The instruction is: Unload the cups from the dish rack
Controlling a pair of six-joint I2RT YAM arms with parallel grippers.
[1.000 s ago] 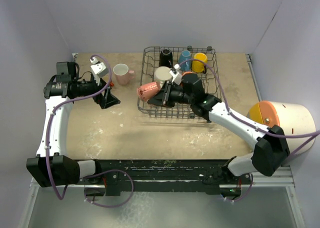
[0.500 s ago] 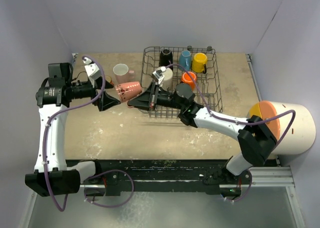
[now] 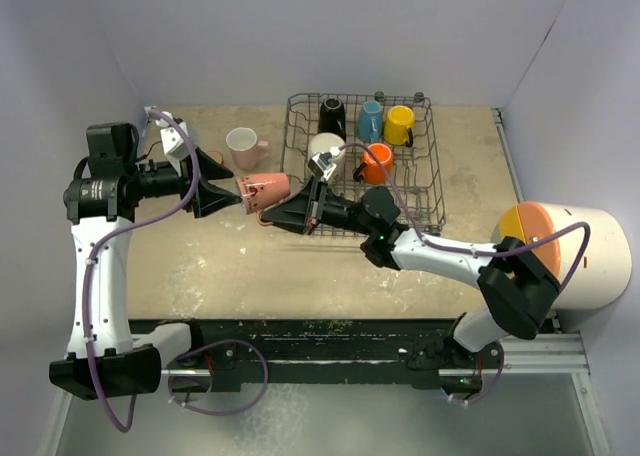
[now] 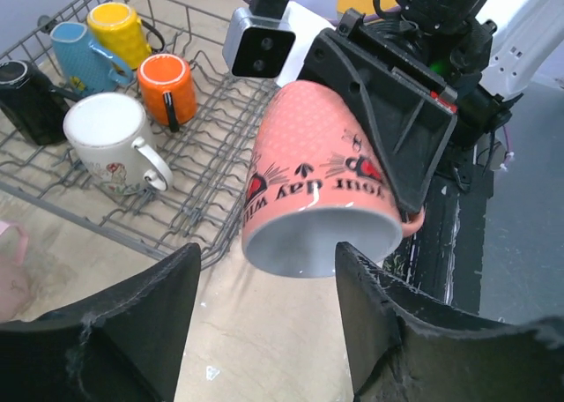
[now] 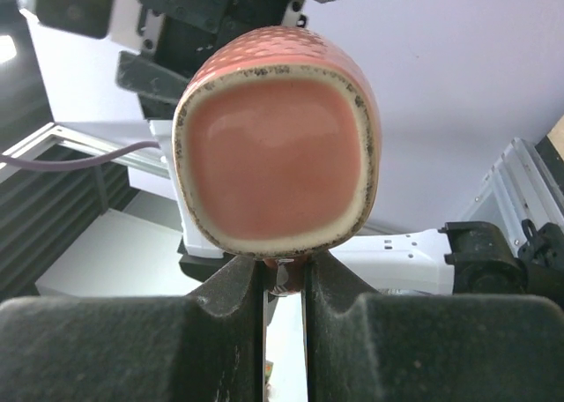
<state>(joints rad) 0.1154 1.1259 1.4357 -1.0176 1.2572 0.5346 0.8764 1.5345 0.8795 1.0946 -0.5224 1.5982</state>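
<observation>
Right pincer (image 5: 284, 276): clenched, its two black fingers nearly meeting on a narrow pink part at the lower edge of the lettered pink mug (image 4: 310, 186), the handle as far as can be told. The mug is carried on its side in the air, clear of the bench (image 3: 300, 266), just left of the dish rack (image 3: 436, 181). Its base is turned to the right wrist camera and its mouth to the left arm. Left pincer (image 4: 266, 265): released, jaws standing wide and level with the mug's mouth; its fingers (image 4: 132, 331) flank the rim on either side with a gap showing, so no touch can be seen. Dish rack: grey wire, at the far middle of the bench, holding a black mug (image 3: 331, 114), a blue mug (image 3: 370, 121) and a yellow mug (image 3: 399, 124) along its far side. An orange mug (image 3: 378, 161) lies at its middle, with a white mug (image 3: 325, 148) near its left wall. A plain pink mug (image 3: 242, 146) stands upright, mouth up, on the bench left of the rack and apart from it. Bench: beige top, scuffed, with pale blotches toward the near edge. Room: plain pale walls (image 3: 330, 36) close in the left, far and right sides. A large white cylinder (image 3: 585, 246) with an orange face lies at the right, beyond the bench's edge.
</observation>
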